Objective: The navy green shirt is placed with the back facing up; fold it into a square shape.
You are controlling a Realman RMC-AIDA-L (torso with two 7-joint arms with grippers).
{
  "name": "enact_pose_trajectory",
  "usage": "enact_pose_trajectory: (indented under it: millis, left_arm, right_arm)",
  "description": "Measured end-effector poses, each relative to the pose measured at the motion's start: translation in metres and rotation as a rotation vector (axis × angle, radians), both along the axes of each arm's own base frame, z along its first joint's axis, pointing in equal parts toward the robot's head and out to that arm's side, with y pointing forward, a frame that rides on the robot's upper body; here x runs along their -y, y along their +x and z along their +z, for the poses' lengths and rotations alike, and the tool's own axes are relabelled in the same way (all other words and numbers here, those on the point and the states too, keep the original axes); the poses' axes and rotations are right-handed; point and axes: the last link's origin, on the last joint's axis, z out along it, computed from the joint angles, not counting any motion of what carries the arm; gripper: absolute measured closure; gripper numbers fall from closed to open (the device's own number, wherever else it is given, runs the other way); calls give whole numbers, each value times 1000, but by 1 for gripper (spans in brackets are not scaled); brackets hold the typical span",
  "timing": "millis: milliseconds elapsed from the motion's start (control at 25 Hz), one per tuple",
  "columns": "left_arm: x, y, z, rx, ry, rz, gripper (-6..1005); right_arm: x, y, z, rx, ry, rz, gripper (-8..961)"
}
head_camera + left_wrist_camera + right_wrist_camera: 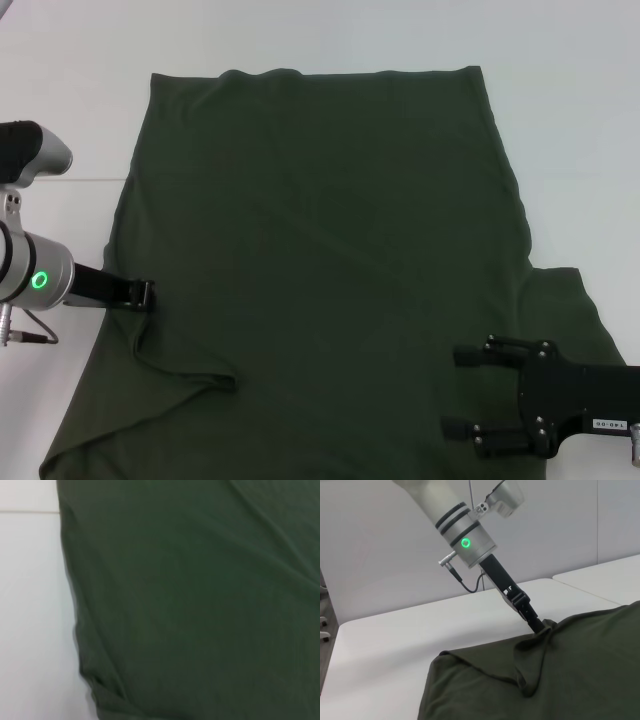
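The navy green shirt [330, 250] lies spread flat on the white table [60, 80], plain side up and far bigger than the grippers. My left gripper [146, 294] is shut on the shirt's left edge, which puckers up around its tip; the right wrist view shows this pinch on the shirt [570, 670] by the left gripper [539, 625]. A fold ridge [200, 380] runs from there down and to the right. My right gripper [465, 392] is open and empty, over the shirt's lower right part. The shirt [200, 605] fills most of the left wrist view.
The right sleeve [570, 300] sticks out on the table beside my right gripper. Bare white table surrounds the shirt on the left [30, 605], far side and right [590, 150]. A second white table [615, 575] stands beyond a gap in the right wrist view.
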Motion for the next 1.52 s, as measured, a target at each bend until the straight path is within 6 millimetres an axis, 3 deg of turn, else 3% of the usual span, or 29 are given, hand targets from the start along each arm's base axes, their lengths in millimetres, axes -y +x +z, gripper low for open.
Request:
enact_pose_trajectory:
  millis: [440, 680, 1000, 1440, 1520]
  left_arm:
    - [5, 17, -3, 0, -53, -22, 935]
    - [3, 29, -3, -62, 13, -25, 795]
    - [-1, 22, -5, -99, 50, 13, 574]
    - [-6, 20, -16, -111, 48, 4, 129]
    - [-6, 20, -16, -113, 50, 4, 113]
  right_arm:
    - [-1, 1, 0, 4, 5, -4, 30]
    - [-1, 0, 0, 5, 6, -3, 29]
    - [-4, 0, 0, 9, 12, -3, 29]
    - [-4, 0, 0, 10, 12, -3, 29]
    - [-4, 0, 0, 10, 12, -4, 29]
